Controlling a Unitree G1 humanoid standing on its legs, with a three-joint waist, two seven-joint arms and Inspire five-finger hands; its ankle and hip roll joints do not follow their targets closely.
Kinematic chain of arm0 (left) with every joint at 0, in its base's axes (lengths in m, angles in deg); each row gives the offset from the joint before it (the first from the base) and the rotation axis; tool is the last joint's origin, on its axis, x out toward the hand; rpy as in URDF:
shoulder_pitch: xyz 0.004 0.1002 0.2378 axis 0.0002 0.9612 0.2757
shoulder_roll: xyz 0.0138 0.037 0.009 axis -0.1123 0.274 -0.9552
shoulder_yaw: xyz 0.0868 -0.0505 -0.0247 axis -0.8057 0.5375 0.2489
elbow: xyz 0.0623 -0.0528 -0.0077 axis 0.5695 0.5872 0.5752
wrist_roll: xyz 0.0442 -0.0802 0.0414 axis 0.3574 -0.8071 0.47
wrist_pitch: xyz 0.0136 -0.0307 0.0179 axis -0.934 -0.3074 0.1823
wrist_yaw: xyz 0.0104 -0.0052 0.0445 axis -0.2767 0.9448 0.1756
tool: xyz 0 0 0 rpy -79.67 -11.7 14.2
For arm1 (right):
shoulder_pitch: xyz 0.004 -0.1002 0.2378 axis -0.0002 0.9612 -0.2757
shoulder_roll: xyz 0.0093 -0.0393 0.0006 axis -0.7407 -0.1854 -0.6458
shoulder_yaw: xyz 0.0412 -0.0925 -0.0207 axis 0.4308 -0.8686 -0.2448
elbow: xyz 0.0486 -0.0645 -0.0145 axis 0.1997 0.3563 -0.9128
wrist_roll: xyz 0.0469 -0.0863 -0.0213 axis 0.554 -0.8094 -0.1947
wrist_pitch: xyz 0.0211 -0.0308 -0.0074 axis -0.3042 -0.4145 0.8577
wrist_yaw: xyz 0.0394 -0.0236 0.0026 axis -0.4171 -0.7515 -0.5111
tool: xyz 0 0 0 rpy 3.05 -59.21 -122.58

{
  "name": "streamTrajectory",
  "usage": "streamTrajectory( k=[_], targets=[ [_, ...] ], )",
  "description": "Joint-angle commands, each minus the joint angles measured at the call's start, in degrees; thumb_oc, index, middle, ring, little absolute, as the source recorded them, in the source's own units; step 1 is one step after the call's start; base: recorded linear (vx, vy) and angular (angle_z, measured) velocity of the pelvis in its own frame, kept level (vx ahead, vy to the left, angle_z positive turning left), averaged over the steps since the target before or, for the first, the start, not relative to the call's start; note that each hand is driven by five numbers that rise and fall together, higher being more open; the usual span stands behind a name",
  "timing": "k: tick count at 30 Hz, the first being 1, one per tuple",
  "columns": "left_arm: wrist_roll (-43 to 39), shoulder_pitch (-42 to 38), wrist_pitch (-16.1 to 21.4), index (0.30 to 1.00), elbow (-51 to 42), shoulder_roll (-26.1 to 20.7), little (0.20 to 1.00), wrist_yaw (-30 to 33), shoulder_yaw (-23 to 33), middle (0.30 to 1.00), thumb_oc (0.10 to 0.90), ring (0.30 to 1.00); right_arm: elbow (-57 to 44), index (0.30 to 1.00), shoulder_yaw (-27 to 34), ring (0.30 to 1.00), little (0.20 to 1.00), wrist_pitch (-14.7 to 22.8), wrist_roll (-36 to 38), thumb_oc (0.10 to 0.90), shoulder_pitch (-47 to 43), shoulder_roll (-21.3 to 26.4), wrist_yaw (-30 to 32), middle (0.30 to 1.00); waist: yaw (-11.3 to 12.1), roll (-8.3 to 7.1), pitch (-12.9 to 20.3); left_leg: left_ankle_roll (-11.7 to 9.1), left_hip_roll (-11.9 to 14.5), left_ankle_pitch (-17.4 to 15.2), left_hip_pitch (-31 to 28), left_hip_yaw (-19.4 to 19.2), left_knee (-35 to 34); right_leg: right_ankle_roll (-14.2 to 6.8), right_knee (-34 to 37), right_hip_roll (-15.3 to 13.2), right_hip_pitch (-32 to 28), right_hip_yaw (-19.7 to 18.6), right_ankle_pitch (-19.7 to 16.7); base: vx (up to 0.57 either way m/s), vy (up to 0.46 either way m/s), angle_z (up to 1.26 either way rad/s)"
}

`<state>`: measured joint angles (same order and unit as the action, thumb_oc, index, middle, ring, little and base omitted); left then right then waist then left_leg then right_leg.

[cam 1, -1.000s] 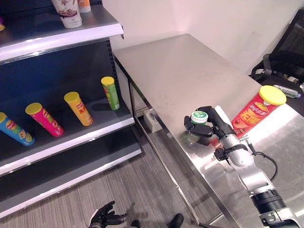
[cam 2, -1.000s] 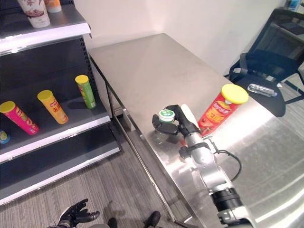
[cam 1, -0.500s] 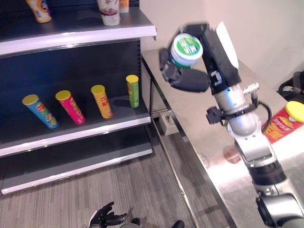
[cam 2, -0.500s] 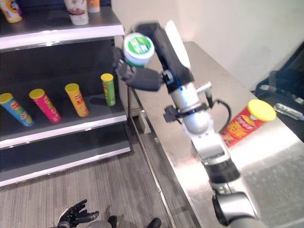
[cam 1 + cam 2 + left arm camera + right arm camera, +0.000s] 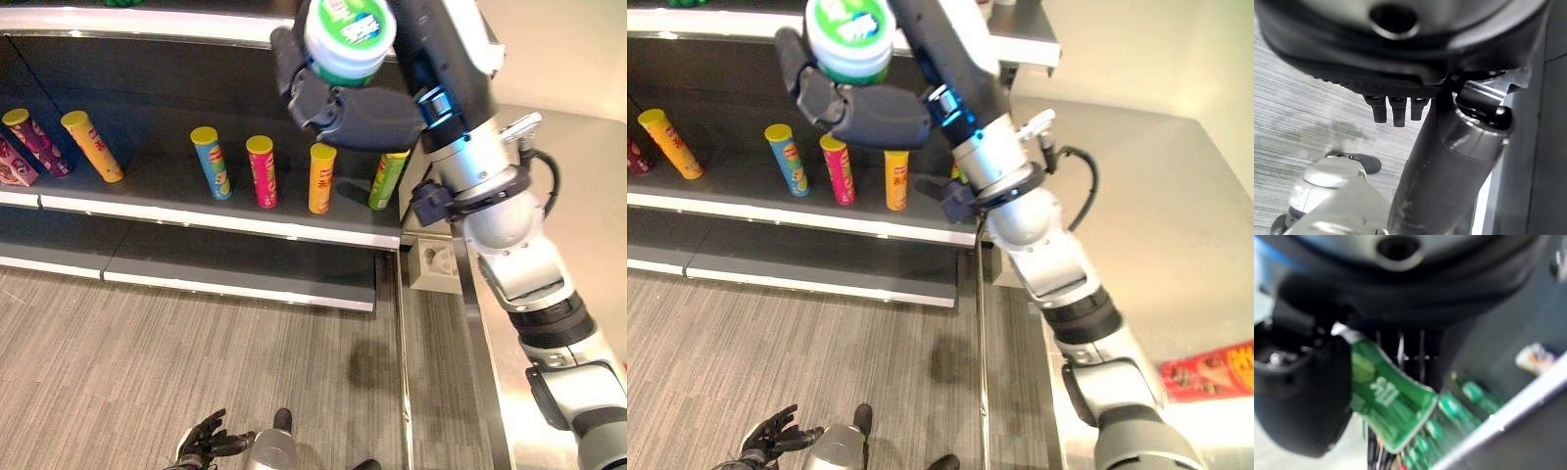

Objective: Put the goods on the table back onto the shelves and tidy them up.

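Observation:
My right hand point(image 5: 364, 110) is raised in front of the shelves, shut on a small tub with a green lid point(image 5: 349, 37). Fingers and thumb wrap its lower half, and the lid faces up at the level of the upper shelf's edge point(image 5: 147, 22). The right wrist view shows the tub's green label point(image 5: 1387, 399) beside the thumb point(image 5: 1303, 396). A red chip can point(image 5: 1215, 366) stands on the steel table point(image 5: 1136, 206) at the right. My left hand point(image 5: 203, 446) hangs low near the floor with fingers point(image 5: 1393, 107) spread and nothing in them.
The middle shelf point(image 5: 225, 223) holds upright chip cans: yellow point(image 5: 93, 147), blue point(image 5: 212, 163), pink point(image 5: 262, 172), orange point(image 5: 320, 178), green point(image 5: 388, 180). A lower shelf board point(image 5: 235, 279) sits beneath. Grey wood-look floor point(image 5: 147, 362) lies before the shelves.
The camera has swung left toward the shelves. My right hand has carried the green-lidded tub higher and further over the shelving, away from the table. The left hand stays low.

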<state>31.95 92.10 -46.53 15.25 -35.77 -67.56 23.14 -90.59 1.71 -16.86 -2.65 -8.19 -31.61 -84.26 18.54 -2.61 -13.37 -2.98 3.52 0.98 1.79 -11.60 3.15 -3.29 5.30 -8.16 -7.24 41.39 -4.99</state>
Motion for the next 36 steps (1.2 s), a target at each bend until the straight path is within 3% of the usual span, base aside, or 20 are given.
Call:
streamTrajectory(
  k=[1,3,6,7,8,9,12,13,16,22,24,25,26,28,29,31,32,34,35,36],
  targets=[
    [0.55,-1.79,2.7,0.9,-0.72,-1.78,0.9,0.96,-4.01,0.9,0.8,0.9,4.46,0.3,0.36,0.3,0.3,2.19,2.86,0.4,-11.1,-1.14,3.34,0.3,1.13,-0.11,6.61,-3.64,0.79,5.29,1.57,1.31,-6.14,-3.96,-0.68,1.17,-6.35,-0.07,8.25,0.13,0.126,0.2],
    [0.39,-2.15,2.73,0.9,-0.63,-2.21,0.9,1.05,-4.15,0.9,0.8,0.9,6.07,0.3,-0.11,0.3,0.3,1.71,2.88,0.4,-12.27,-1.69,3.62,0.3,1.64,-0.36,6.81,-3.11,0.31,4.93,1.16,1.58,-6.35,-3.97,-2.87,0.37,-6.08,0.21,9.01,0.09,0.105,0.18],
    [-0.32,-2.92,2.91,0.9,0.1,-3.72,0.9,1.82,-3.92,0.9,0.8,0.9,11.5,0.3,-1.21,0.3,0.3,0.94,0.98,0.4,-15.63,-3.02,5.02,0.3,2.69,-0.45,6.3,0.1,-1.79,2.16,-1.84,2.74,-7.01,-6.18,-17.78,-5.49,-1.84,0.39,9.67,0.13,0.198,0.24],
    [-0.33,-2.97,2.92,0.9,0.12,-3.7,0.9,1.82,-3.86,0.9,0.8,0.9,11.67,0.3,-1.3,0.3,0.3,1.0,0.94,0.4,-15.81,-3.09,5.07,0.3,2.64,-0.56,6.17,0.31,-2.11,2.09,-1.95,2.7,-7.08,-6.48,-18.69,-6.12,-1.59,0.25,9.97,0.16,0.214,0.28],
    [-0.67,-3.05,2.96,0.9,0.33,-4.37,0.9,2.03,-4.2,0.9,0.8,0.9,13.58,0.3,-1.79,0.3,0.3,0.21,-0.1,0.4,-17.54,-3.16,5.48,0.3,2.37,0.0,5.56,1.94,-3.23,0.94,-3.79,4.16,-7.62,-8.41,-26.66,-9.51,0.37,-2.23,6.75,0.08,0.244,0.53],
    [-0.6,-3.73,3.07,0.9,0.21,-5.37,0.9,2.17,-4.84,0.9,0.8,0.9,15.64,0.3,-2.46,0.3,0.3,-0.26,-0.86,0.4,-20.61,-2.83,6.18,0.3,1.82,0.73,4.35,3.49,-3.68,1.38,-3.99,5.05,-7.52,-8.12,-32.13,-10.51,4.1,-6.05,5.44,0.09,0.218,0.65],
    [-1.66,-4.33,3.0,0.9,-0.03,-5.9,0.9,1.94,-5.86,0.9,0.8,0.9,19.09,0.3,-2.92,0.3,0.3,-0.53,-0.14,0.4,-22.86,-2.13,6.88,0.3,2.4,0.2,4.51,2.68,-3.66,1.17,-3.61,7.66,-7.75,-6.71,-23.84,-6.54,5.31,-10.4,8.33,0.03,-0.031,0.45],
    [-1.66,-4.33,3.0,0.9,-0.03,-5.9,0.9,1.94,-5.86,0.9,0.8,0.9,19.09,0.3,-2.92,0.3,0.3,-0.53,-0.14,0.4,-22.86,-2.13,6.88,0.3,2.4,0.2,4.51,2.68,-3.66,1.17,-3.61,7.66,-7.75,-6.71,-23.84,-6.54,5.31,-10.4,8.33,0.04,-0.1,0.34],
    [-2.08,-5.01,2.82,0.9,0.84,-5.98,0.9,1.91,-6.7,0.9,0.8,0.9,21.41,0.3,-3.92,0.3,0.3,-0.73,0.31,0.4,-25.25,-2.23,8.34,0.3,2.57,-1.42,4.28,0.64,-4.05,1.01,-2.63,11.68,-7.3,-6.11,-7.47,-2.03,4.08,-13.76,5.62,0.06,-0.141,0.63],
    [-2.71,-4.46,2.56,0.9,0.37,-5.05,0.9,1.0,-6.72,0.9,0.8,0.9,22.41,0.3,-5.53,0.3,0.3,-0.97,-0.48,0.4,-26.15,-0.83,7.87,0.3,2.31,-2.24,5.79,-0.25,-4.05,0.49,-1.51,13.19,-6.23,-6.14,-0.65,0.14,1.01,-12.59,3.43,0.08,-0.099,0.44],
    [-2.63,-4.94,2.36,0.9,-0.27,-4.86,0.9,0.41,-7.32,0.9,0.8,0.9,22.8,0.3,-5.85,0.3,0.3,-0.74,-0.35,0.4,-27.21,-0.15,8.17,0.3,1.92,-2.1,4.64,-1.53,-3.23,-2.82,1.53,12.36,2.27,-5.55,-0.3,0.08,1.02,-12.8,3.74,0.04,-0.095,0.25],
    [-2.94,-4.82,2.3,0.9,-1.57,-4.89,0.9,0.05,-7.45,0.9,0.8,0.9,22.85,0.3,-6.03,0.3,0.3,-0.54,-0.63,0.4,-28.29,-0.08,8.52,0.3,1.3,-1.75,3.55,-3.19,-1.6,-4.32,4.21,9.5,10.8,-4.64,-0.3,0.13,0.5,-11.73,4.38,-0.01,-0.047,0.28],
    [-2.94,-4.81,2.28,0.9,-1.6,-4.88,0.9,0.05,-7.43,0.9,0.8,0.9,22.87,0.3,-6.06,0.3,0.3,-0.54,-0.63,0.4,-28.32,-0.09,8.52,0.3,1.28,-1.67,3.58,-3.21,-1.5,-4.52,4.42,9.52,11.17,-4.61,-0.3,0.23,0.53,-11.73,4.38,0.0,-0.029,0.32],
    [-3.65,-4.35,2.32,0.9,-2.3,-4.73,0.9,0.12,-6.91,0.9,0.8,0.9,24.18,0.3,-6.71,0.3,0.3,-1.04,-1.03,0.4,-29.18,-0.84,8.75,0.3,1.27,-1.34,2.68,-5.1,0.51,-3.28,7.19,9.51,22.21,-3.39,-0.3,0.42,-0.64,-11.63,5.16,0.02,0.033,0.15],
    [-4.12,-4.06,2.36,0.9,-2.71,-4.85,0.9,0.24,-6.74,0.9,0.8,0.9,25.22,0.3,-7.62,0.3,0.3,-1.45,-1.09,0.4,-30.48,-0.56,8.79,0.3,1.47,-1.4,2.48,-5.49,1.73,-2.28,7.96,10.8,23.46,-3.37,-0.3,0.21,-1.21,-11.85,5.4,0.12,0.154,-0.09],
    [-4.23,-3.1,2.32,0.9,-3.72,-5.47,0.9,0.51,-6.14,0.9,0.8,0.9,26.11,0.3,-8.76,0.3,0.3,-2.17,-0.72,0.4,-32.67,0.71,9.02,0.3,0.44,-1.74,3.79,-6.14,8.17,-1.15,4.35,11.89,7.2,-5.46,-0.3,-0.45,-1.35,-13.52,6.09,0.23,0.302,-0.75],
    [-4.22,-3.03,2.27,0.9,-3.48,-5.58,0.9,0.83,-6.1,0.9,0.8,0.9,26.09,0.3,-8.6,0.3,0.3,-2.19,-0.46,0.4,-32.59,0.6,9.09,0.3,0.23,-1.32,4.45,-6.86,9.66,1.3,4.25,13.77,1.66,-5.82,-0.3,-0.4,-1.49,-14.33,6.45,0.2,0.367,-0.86],
    [-4.08,-3.01,2.43,0.9,-3.09,-5.43,0.9,1.2,-6.85,0.9,0.8,0.9,26.23,0.3,-7.99,0.3,0.3,-1.84,0.17,0.4,-32.08,0.76,9.52,0.3,-0.37,-0.21,5.57,-8.68,11.03,6.27,5.55,17.06,-4.76,-6.66,-0.3,-1.53,-2.28,-15.05,6.83,0.14,0.299,-0.47],
    [-4.07,-3.0,2.45,0.9,-3.06,-5.42,0.9,1.21,-6.91,0.9,0.8,0.9,26.19,0.3,-7.97,0.3,0.3,-1.83,0.18,0.4,-31.99,0.79,9.51,0.3,-0.46,-0.18,5.62,-8.74,11.08,6.58,5.33,17.16,-5.27,-6.66,-0.3,-1.47,-2.35,-14.91,6.88,0.13,0.227,-0.3],
    [-4.18,-3.09,2.44,0.9,-3.0,-5.51,0.9,1.33,-6.9,0.9,0.8,0.9,26.09,0.3,-8.16,0.3,0.3,-2.25,-0.2,0.4,-31.89,1.03,9.11,0.3,-0.63,-0.23,6.09,-8.39,10.38,4.33,4.17,18.47,-4.87,-6.86,-0.3,-2.34,-2.73,-15.83,6.49,0.16,0.37,-0.25]
  ],
)
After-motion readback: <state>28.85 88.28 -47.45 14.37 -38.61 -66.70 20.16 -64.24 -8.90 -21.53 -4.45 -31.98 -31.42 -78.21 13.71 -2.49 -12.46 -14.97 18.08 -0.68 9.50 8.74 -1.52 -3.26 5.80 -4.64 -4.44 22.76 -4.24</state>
